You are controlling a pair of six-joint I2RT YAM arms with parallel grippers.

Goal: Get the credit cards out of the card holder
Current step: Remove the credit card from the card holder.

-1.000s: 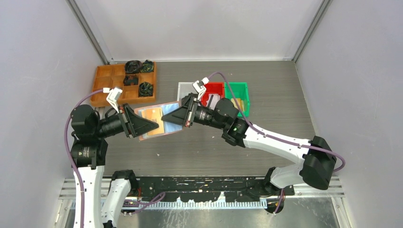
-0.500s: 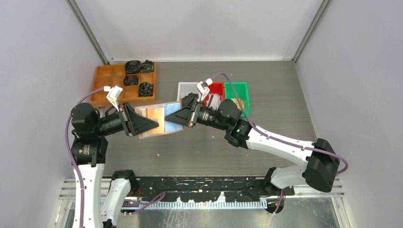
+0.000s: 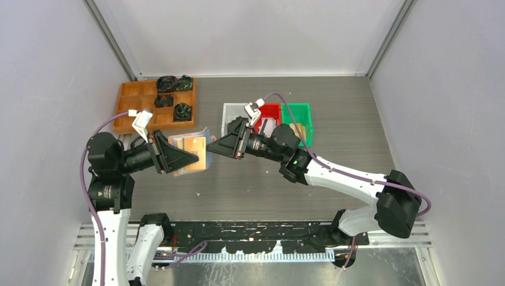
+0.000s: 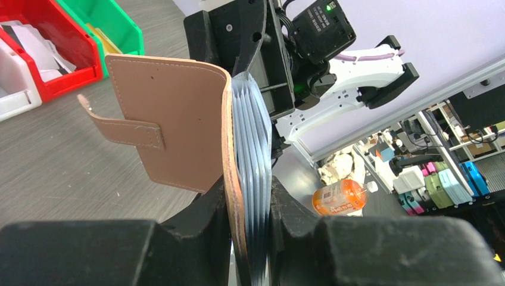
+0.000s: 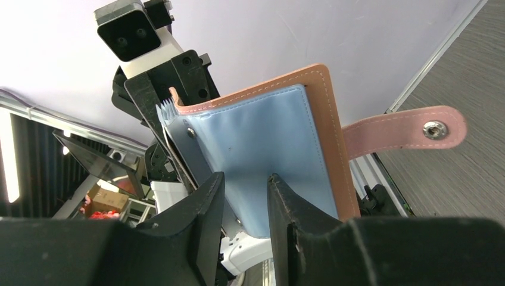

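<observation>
In the left wrist view, the card holder has a brown leather cover (image 4: 172,119) with a strap, and a stack of blue plastic sleeves (image 4: 253,143). My left gripper (image 4: 250,202) is shut on its lower edge and holds it upright above the table. From above, the holder (image 3: 192,152) shows an orange card face in a sleeve. My right gripper (image 3: 210,147) is right at the holder's free edge. In the right wrist view its jaws (image 5: 246,179) stand slightly apart, with nothing between them. The blue sleeve (image 5: 268,137) lies just beyond the tips.
A wooden compartment tray (image 3: 134,98) with black items sits at the back left. White (image 3: 232,112), red (image 3: 271,112) and green (image 3: 299,114) bins stand behind the right gripper. Grey walls close in both sides.
The holder was spread wide between both grippers. Its right half has now folded in toward the left gripper, and the right gripper has slid slightly left with it.
</observation>
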